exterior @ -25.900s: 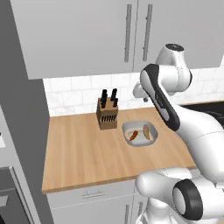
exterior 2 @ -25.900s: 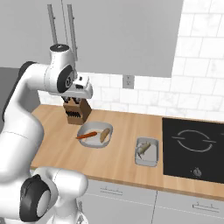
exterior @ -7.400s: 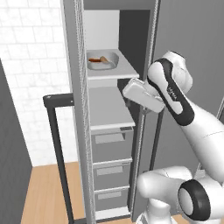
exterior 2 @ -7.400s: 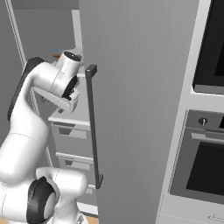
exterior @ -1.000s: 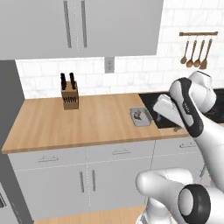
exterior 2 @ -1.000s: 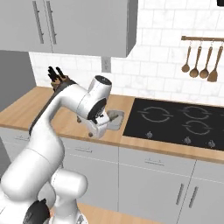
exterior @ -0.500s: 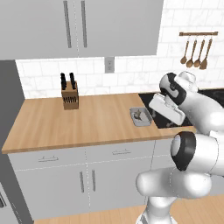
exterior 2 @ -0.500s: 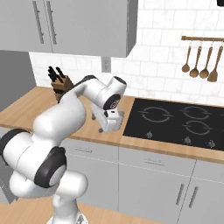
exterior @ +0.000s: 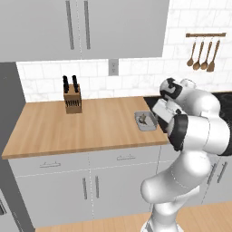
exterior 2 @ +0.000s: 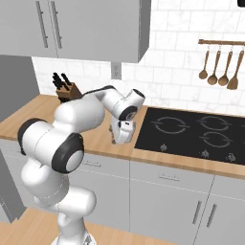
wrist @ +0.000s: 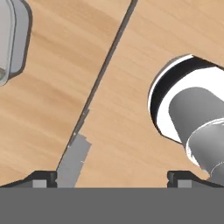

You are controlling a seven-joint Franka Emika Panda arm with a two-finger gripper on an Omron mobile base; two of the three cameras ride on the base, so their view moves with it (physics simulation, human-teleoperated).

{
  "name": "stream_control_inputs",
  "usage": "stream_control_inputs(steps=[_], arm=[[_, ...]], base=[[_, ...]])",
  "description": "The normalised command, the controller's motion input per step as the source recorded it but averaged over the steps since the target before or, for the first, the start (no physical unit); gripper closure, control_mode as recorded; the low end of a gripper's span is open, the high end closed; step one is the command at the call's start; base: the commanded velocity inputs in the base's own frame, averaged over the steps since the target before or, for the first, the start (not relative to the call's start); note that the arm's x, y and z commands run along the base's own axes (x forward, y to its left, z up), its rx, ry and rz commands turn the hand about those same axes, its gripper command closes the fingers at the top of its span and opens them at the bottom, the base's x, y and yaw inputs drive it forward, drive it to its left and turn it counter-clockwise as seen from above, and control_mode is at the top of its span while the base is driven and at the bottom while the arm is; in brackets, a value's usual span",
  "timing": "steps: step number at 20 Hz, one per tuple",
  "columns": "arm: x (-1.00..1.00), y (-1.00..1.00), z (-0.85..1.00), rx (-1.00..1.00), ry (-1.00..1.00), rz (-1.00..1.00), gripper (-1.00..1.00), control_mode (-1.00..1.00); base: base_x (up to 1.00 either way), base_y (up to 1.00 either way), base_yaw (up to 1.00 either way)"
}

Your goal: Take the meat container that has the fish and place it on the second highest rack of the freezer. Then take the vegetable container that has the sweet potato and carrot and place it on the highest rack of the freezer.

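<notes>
Now, from the left:
Knife block (exterior: 72, 98): upright at the back of the bench (exterior: 68, 129), near the wall, well apart from everything else.
Outlet (exterior: 113, 68): on the tiled wall under the cabinets (exterior: 81, 27).
Fish container (exterior: 145, 121): flat on the bench near its right end, just left of the hob (exterior 2: 191, 131); its grey rim shows at the upper left of the hand view.
Gripper (wrist: 111, 177): above the bench just beside the container, in front of it from the right base view; the two tips stand wide apart with bare wood between them, holding nothing.
Spoons (exterior 2: 217, 67): hanging from a rail on the wall above the hob.
</notes>
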Motion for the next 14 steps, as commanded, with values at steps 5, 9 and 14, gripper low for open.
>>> stream_control_inputs(steps=[5, 9, 14], arm=[[0.03, 0.00, -0.20, 0.00, 0.00, -0.34, -1.00, -1.00], [0.09, 0.00, -0.17, -0.01, 0.00, -0.17, -1.00, -1.00], [0.35, -0.02, -0.02, -0.05, 0.00, -0.01, -1.00, -1.00]], base=[[0.00, 0.00, 0.00], [0.00, 0.00, 0.00], [0.00, 0.00, 0.00]])
